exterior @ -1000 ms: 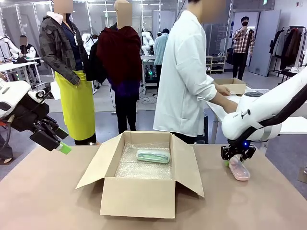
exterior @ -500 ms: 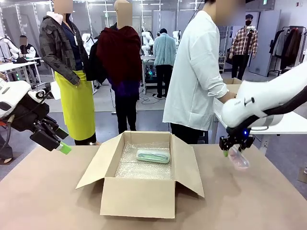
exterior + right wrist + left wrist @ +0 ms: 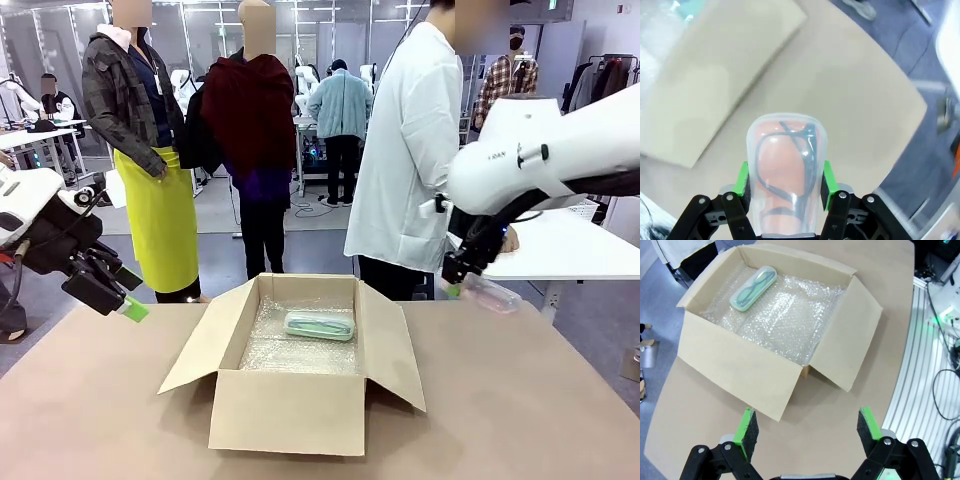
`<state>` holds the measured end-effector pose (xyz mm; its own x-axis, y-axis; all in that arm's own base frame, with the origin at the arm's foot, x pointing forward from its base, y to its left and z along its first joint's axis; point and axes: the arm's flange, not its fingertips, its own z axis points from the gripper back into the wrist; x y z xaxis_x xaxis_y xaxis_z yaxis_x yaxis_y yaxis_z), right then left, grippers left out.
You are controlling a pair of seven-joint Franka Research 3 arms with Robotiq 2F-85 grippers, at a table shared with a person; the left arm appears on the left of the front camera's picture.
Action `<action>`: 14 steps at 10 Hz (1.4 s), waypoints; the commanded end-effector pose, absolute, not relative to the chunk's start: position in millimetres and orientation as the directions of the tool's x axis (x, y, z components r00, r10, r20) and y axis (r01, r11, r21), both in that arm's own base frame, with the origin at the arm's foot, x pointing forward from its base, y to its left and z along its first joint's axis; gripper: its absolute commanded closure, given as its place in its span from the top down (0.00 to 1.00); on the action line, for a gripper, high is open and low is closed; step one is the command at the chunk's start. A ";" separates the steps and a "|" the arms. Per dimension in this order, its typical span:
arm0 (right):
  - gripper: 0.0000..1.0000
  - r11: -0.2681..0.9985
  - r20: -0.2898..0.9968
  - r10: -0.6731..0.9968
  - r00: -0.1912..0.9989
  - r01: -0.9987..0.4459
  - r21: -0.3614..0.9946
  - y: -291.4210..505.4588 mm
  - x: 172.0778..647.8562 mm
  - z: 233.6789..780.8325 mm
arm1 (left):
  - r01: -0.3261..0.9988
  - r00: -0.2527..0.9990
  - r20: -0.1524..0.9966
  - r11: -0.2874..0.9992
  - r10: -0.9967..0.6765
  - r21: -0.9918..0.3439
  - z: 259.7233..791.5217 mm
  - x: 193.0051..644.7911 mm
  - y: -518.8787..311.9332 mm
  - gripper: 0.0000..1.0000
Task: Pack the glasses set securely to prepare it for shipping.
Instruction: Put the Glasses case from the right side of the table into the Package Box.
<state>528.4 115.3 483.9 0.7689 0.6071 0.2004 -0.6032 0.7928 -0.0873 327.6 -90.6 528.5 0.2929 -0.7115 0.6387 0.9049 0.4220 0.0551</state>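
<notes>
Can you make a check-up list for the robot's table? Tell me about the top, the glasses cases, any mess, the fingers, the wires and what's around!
Surface: brown table, carrying an open cardboard box.
Job's things: mint-green case lies on bubble wrap inside the box; pink case is held in the air to the box's right.
Clutter: nothing seen.
Grippers: right gripper, fingers shut on the pink case; left gripper open, holding nothing.
Cables: dark cables past the table's edge.
Surroundings: person in a white coat at the far side; more people and tables behind.
</notes>
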 end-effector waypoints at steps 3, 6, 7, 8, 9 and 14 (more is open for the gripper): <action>0.26 0.281 0.162 0.950 0.268 -0.957 -0.064 236.3 514.4 511.6 | 0.917 0.273 0.648 0.397 -0.711 0.049 528.8 328.0 -87.2 1.00; 0.26 0.107 0.111 0.989 0.098 -0.991 -0.078 338.9 495.0 483.4 | 0.917 0.273 0.648 0.397 -0.711 0.049 528.8 328.0 -87.2 1.00; 0.26 0.092 0.099 0.991 0.085 -0.993 -0.076 362.3 491.7 472.2 | 0.917 0.273 0.648 0.397 -0.711 0.049 528.8 328.0 -87.2 1.00; 0.26 0.068 0.090 0.994 0.061 -0.995 -0.078 379.8 487.4 461.6 | 0.917 0.273 0.648 0.397 -0.711 0.049 528.8 328.0 -87.2 1.00; 0.26 0.046 0.085 0.996 0.038 -0.995 -0.092 393.1 488.0 451.6 | 0.917 0.273 0.648 0.397 -0.711 0.049 528.8 328.0 -87.2 1.00; 0.26 0.086 0.195 0.978 0.071 -0.994 -0.068 404.3 507.7 398.5 | 0.917 0.273 0.648 0.397 -0.711 0.049 528.8 328.0 -87.2 1.00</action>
